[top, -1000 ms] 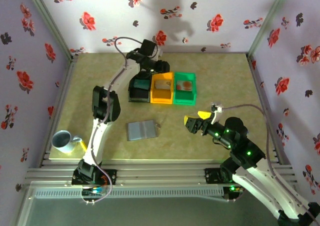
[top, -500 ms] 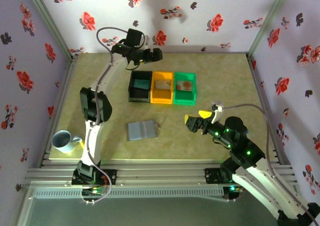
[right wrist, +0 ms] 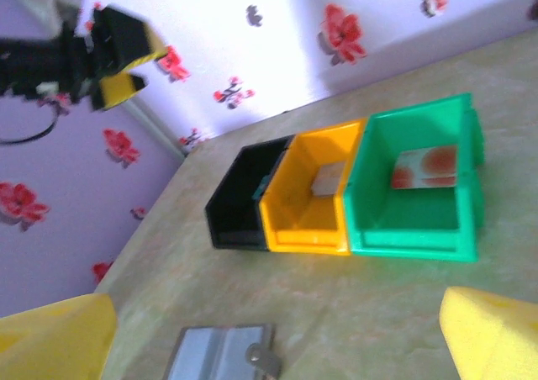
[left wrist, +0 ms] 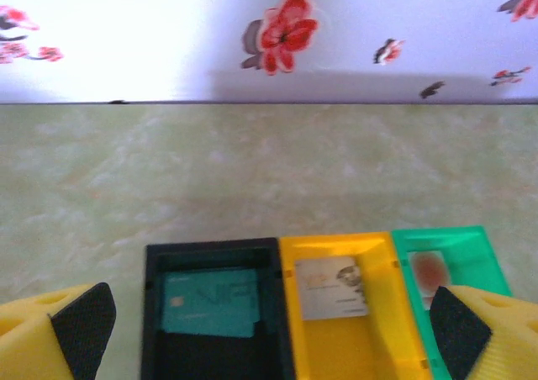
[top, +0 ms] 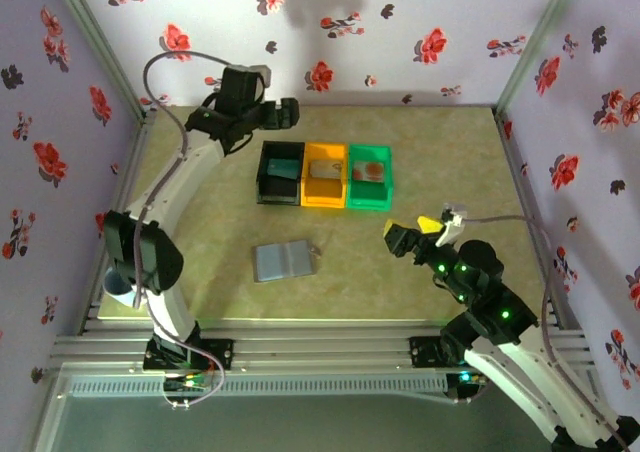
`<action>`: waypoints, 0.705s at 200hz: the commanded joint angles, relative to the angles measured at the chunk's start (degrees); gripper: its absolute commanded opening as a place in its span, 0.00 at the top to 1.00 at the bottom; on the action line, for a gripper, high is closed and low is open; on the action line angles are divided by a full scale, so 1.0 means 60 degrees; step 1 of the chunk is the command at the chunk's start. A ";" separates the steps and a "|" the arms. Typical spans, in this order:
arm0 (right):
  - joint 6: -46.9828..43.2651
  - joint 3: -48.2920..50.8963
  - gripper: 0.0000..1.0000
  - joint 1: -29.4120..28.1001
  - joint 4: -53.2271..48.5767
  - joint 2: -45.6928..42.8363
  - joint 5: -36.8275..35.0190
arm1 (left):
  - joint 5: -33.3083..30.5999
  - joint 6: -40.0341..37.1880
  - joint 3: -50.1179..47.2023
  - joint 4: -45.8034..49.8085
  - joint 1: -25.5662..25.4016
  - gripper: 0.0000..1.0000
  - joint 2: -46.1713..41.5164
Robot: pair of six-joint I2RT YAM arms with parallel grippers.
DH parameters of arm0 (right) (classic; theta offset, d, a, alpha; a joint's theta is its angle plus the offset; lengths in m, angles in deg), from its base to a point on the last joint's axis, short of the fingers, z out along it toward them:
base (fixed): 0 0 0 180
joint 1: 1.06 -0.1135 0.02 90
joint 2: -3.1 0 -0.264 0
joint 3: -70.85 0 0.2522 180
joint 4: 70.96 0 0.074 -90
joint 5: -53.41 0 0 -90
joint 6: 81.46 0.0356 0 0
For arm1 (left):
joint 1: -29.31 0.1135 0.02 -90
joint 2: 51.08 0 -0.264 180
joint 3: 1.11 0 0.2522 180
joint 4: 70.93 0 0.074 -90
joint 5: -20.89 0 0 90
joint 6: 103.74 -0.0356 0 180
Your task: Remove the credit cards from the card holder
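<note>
While left gripper point(left wrist: 271, 329) and right gripper point(right wrist: 277, 334) gape empty, credit cards point(left wrist: 210, 300) lie in bins point(left wrist: 336, 244); print unreadably blurred.

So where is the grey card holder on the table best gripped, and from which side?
Probably the edge with the small tab, on the side toward the right gripper. The card holder lies open and flat on the table, so its panels offer nothing to pinch from above. Come low from that side with that gripper, the nearer one, sliding one finger under the edge.
</note>
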 commanded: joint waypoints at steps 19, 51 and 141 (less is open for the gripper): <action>0.0437 -0.0298 0.01 0.0080 -0.0954 0.0167 -0.3965 | -0.1182 -0.0150 -0.1303 -0.0342 -0.0002 0.00 -0.1432; 0.0429 -0.0634 0.01 0.0280 -0.1513 0.0824 -0.6255 | -0.1887 -0.0175 -0.3205 -0.0618 0.0039 0.00 -0.3113; -0.3361 0.0040 0.01 0.2788 0.3119 0.3827 -0.6872 | -0.2826 0.1175 -0.8832 -0.1398 0.2024 0.00 -0.7206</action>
